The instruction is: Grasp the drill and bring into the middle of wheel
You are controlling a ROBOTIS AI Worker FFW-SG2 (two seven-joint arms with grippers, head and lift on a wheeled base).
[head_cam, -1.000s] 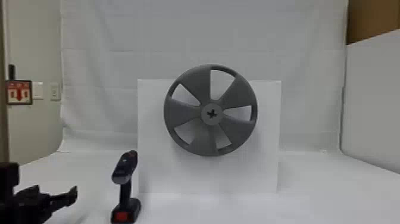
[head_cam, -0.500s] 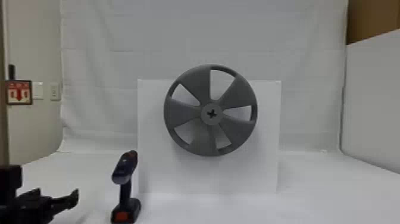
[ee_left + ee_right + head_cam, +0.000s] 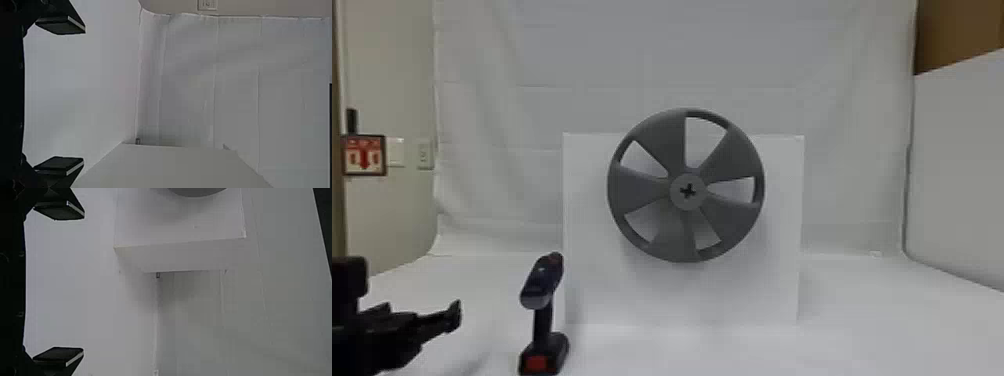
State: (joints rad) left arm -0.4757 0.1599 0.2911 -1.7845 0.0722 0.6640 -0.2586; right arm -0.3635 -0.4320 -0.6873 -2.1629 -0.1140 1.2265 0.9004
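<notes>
At far left in the head view, the left claw [image 3: 427, 320] is spread wide and empty, a gap between it and the drill [image 3: 543, 282]; the drill stands upright on its base on the white tabletop [image 3: 882, 320], to the left of the grey wheel [image 3: 642, 192], which sits upright before a white box [image 3: 607, 300]; in its own wrist view the right claw [image 3: 83, 283] is also wide apart, gripping nothing
</notes>
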